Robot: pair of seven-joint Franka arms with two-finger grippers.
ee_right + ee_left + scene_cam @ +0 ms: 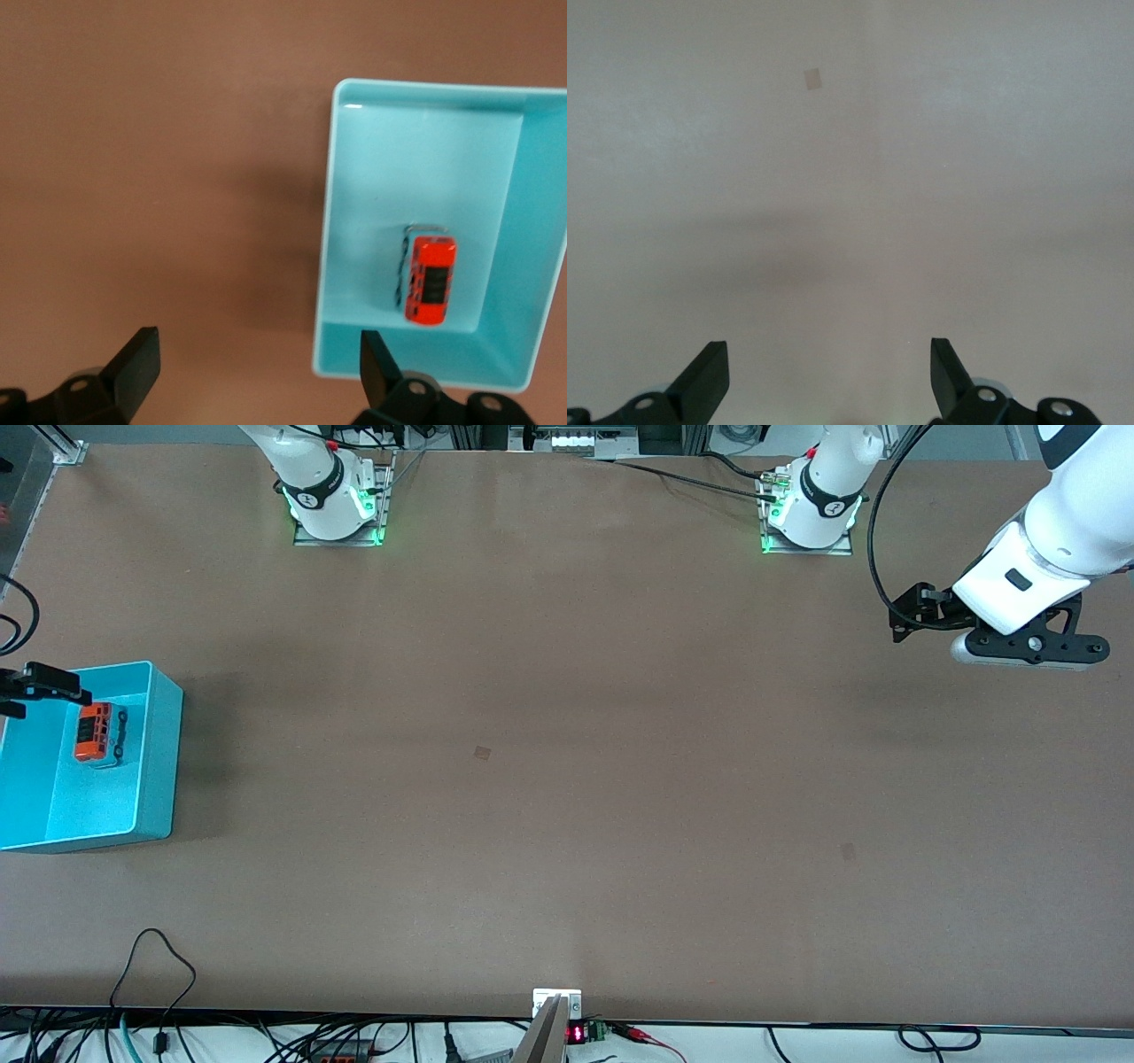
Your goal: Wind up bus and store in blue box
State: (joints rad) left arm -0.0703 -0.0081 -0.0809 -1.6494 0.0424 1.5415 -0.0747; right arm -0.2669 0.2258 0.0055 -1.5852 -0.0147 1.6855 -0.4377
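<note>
Lying in blue box (159, 779): bus (97, 732) near wall | right gripper (257, 372) spread, empty | left gripper (830, 376) spread, empty

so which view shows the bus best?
Right wrist view: the bus lies in the blue box, seen from straight above with nothing in front of it, the right gripper open above the table. The front view shows it small near the edge. The left wrist view shows only table past the open left gripper.
</note>
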